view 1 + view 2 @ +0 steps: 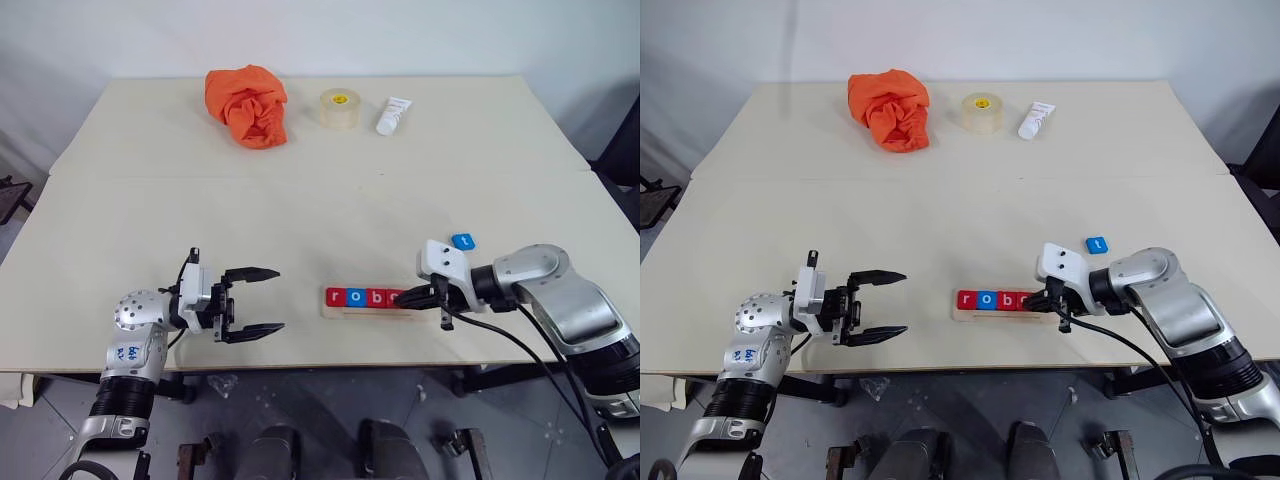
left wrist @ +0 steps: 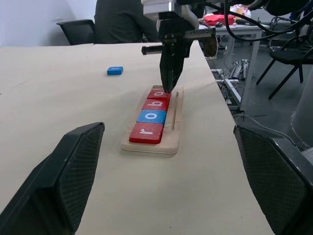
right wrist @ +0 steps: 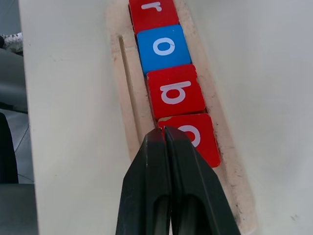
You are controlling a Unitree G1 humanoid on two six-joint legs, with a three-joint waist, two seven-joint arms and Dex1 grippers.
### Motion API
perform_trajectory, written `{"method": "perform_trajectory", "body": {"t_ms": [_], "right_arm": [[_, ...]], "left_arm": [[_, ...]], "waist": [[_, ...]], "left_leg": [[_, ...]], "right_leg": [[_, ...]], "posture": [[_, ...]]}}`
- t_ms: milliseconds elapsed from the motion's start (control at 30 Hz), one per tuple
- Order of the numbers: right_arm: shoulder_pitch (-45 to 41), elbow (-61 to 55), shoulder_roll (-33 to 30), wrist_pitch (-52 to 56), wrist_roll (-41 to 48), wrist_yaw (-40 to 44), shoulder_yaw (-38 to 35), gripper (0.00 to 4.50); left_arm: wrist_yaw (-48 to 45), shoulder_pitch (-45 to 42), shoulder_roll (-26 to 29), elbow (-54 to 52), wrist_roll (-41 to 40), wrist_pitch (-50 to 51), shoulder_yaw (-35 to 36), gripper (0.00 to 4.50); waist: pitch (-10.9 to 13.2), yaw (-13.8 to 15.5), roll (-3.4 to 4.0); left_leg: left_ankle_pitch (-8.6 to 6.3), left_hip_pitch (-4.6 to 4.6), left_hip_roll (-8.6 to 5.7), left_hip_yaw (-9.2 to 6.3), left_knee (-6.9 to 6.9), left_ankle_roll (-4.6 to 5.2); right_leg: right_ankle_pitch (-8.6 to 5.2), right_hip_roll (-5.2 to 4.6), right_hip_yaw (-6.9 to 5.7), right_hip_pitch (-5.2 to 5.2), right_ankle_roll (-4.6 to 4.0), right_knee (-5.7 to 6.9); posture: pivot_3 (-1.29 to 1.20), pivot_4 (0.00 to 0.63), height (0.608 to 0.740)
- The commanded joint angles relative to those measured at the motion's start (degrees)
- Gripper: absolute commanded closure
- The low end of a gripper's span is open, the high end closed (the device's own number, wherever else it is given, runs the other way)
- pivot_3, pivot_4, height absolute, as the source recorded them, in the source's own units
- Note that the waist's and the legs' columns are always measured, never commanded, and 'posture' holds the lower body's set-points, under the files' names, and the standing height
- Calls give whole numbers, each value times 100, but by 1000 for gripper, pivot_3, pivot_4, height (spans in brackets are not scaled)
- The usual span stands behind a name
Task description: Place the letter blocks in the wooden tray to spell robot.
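From the head camera, four letter blocks sit in the wooden tray (image 1: pixel 372 312) near the front edge of the table (image 1: pixel 300 190), reading r, o, b and a second o half hidden by the right gripper (image 1: pixel 408 296). The last one, the blue t block (image 1: pixel 462 241), lies flat on the table just behind that arm, apart from the tray. The left gripper (image 1: pixel 262 300) hangs well off to the left with its fingers spread, holding nothing.

The left wrist view shows the row end-on: red r block (image 2: pixel 146 132), blue o block (image 2: pixel 151 116), then two more red ones, with the right gripper's tip pressed down on the far one. The t tile shows as a small blue slab (thin, probably light and stiff, likely painted wood).

The right wrist view is the clearest: fingers closed tight together, empty, tip resting at the corner of the second o block (image 3: pixel 193 137), next to the b block (image 3: pixel 174 92). Tiles this flat look fiddly; pinching the t by two opposite edges seems the safest bet, since the glossy face could slip.
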Motion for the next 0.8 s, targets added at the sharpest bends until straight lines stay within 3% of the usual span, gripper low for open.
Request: {"method": "perform_trajectory", "body": {"t_ms": [33,333,400,467,800], "right_arm": [[-92,-18,23,-114,-49,-19,-16,4471],[179,-726,-216,171,607,139,-703,4471],[397,-877,-360,238,837,200,-995,4118],[568,-846,-486,255,906,150,-1190,3684],[1230,699,-679,-442,920,-441,-2776,320]], "left_arm": [[4,31,62,-185,-53,-34,72,0],[-7,-11,40,-121,-48,-58,67,0],[-19,-8,34,-116,-50,-58,59,0],[-31,-15,27,-97,-48,-63,51,0],[-151,-147,33,80,-35,-67,40,0]], "waist": [[0,-1,0],[0,21,0],[0,33,0],[0,53,0],[0,112,0]], "left_leg": [[0,0,1,-1,0,0],[0,-1,0,-2,0,0],[0,-1,0,-5,0,0],[-1,-2,0,-5,0,1],[0,0,0,3,0,1]], "right_leg": [[0,1,-1,0,0,1],[0,0,-1,0,0,0],[0,0,-5,1,0,0],[0,-1,-5,2,1,-2],[0,0,-2,5,1,-4]], "posture": [[0,150,740],[0,150,740],[0,150,740],[0,150,740],[0,150,740]]}}
